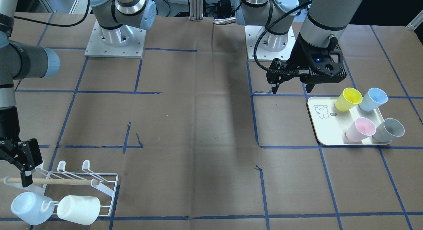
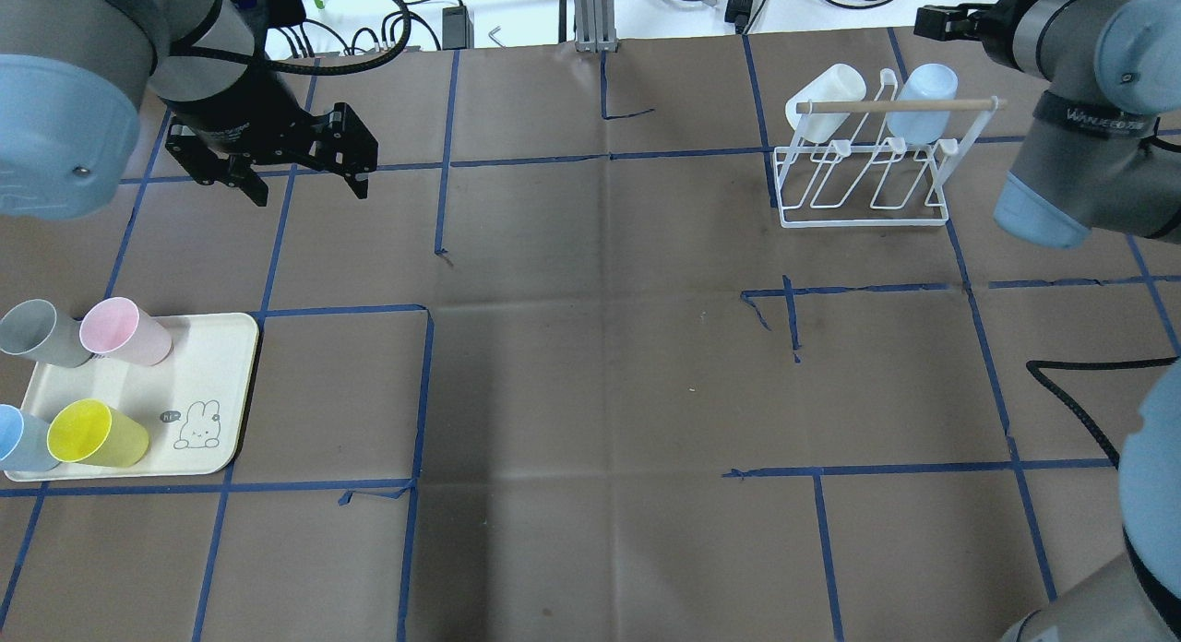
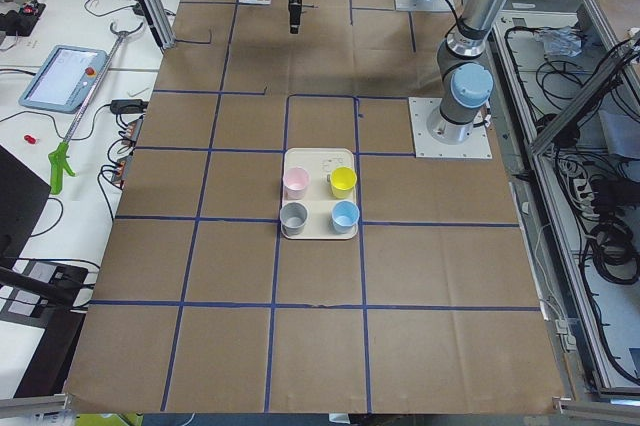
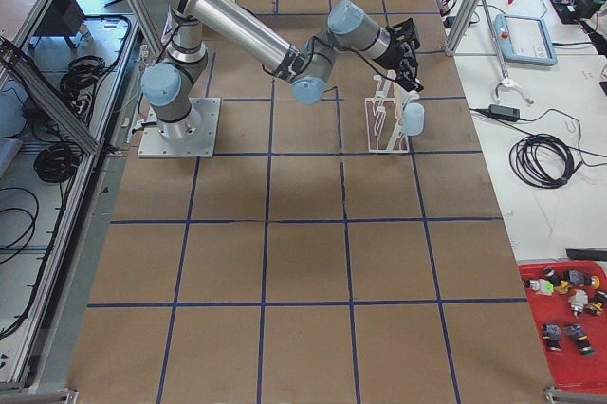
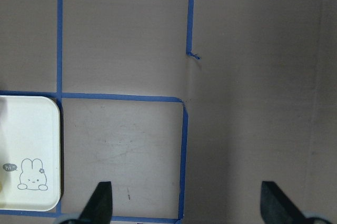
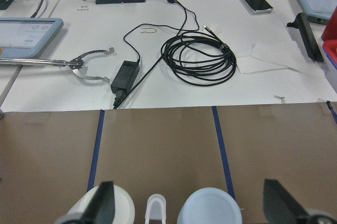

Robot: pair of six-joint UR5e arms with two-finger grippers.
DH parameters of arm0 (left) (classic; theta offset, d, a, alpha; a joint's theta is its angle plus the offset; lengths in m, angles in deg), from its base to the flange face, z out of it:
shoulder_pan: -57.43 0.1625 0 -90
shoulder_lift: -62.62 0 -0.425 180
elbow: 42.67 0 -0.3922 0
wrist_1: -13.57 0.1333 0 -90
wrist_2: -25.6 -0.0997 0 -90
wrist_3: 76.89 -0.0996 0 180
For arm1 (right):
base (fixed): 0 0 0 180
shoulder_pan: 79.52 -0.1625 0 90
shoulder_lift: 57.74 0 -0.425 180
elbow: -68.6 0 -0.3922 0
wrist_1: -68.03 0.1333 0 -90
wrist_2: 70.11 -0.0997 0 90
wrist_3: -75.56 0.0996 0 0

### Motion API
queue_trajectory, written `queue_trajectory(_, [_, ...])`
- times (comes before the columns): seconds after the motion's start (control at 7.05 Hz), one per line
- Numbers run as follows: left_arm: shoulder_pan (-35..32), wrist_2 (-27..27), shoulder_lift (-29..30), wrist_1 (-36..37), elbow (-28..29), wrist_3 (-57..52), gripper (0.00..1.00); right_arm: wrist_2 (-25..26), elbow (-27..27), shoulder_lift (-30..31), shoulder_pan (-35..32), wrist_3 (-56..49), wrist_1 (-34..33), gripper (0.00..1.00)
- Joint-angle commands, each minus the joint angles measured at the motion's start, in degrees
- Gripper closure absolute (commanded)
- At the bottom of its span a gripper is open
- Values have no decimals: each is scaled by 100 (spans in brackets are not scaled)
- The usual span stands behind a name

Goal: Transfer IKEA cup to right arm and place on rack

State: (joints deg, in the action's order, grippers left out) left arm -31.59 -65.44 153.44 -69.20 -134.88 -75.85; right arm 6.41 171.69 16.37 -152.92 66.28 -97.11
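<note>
Four cups stand on a cream tray (image 2: 217, 365): yellow (image 2: 96, 433), pale blue (image 2: 18, 439), pink (image 2: 124, 330) and grey (image 2: 37, 333). My left gripper (image 2: 304, 188) is open and empty, above the table beyond the tray; the left wrist view (image 5: 184, 208) shows its fingertips wide apart over bare paper. The white wire rack (image 2: 863, 185) holds a white cup (image 2: 824, 100) and a pale blue cup (image 2: 925, 89) under its wooden dowel. My right gripper (image 1: 19, 164) is open and empty, just above the rack (image 1: 105, 187); in the right wrist view (image 6: 190, 203) both cups show below it.
Brown paper with blue tape lines covers the table. The arm bases (image 1: 115, 41) stand at the robot's side. A white bench with cables (image 6: 200, 56) and a tablet lies beyond the table's far edge. A black cable (image 2: 1075, 393) lies at the right.
</note>
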Motion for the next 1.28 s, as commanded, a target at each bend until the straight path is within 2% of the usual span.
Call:
queue_trajectory(0.0, [7,7,-12,7,-7,-16,1,29,-306,610,-173,171,1941,0])
queue_trajectory(0.14, [7,15,-21,7,-7,-16,1,29,-534,813,-253,381,2873,0])
queue_trajectory(0.43, [34,33,-21,7,-7,-33,1,29,-816,1077,-323,471,4307,0])
queue_trajectory(0.57, [43,33,-21,7,-7,-42,1,38,-1096,1200,-437,489,5315,0])
queue_trajectory(0.71, [43,42,-21,7,-16,-34,1,395,-1351,1263,-577,576,6170,0])
queue_trajectory(0.99, [43,42,-21,7,-8,-42,1,792,-1406,1517,-1085,1153,6878,0])
queue_trajectory(1.13, [43,42,-12,7,-7,-42,1,1072,-1415,1544,-1515,1522,6994,0])
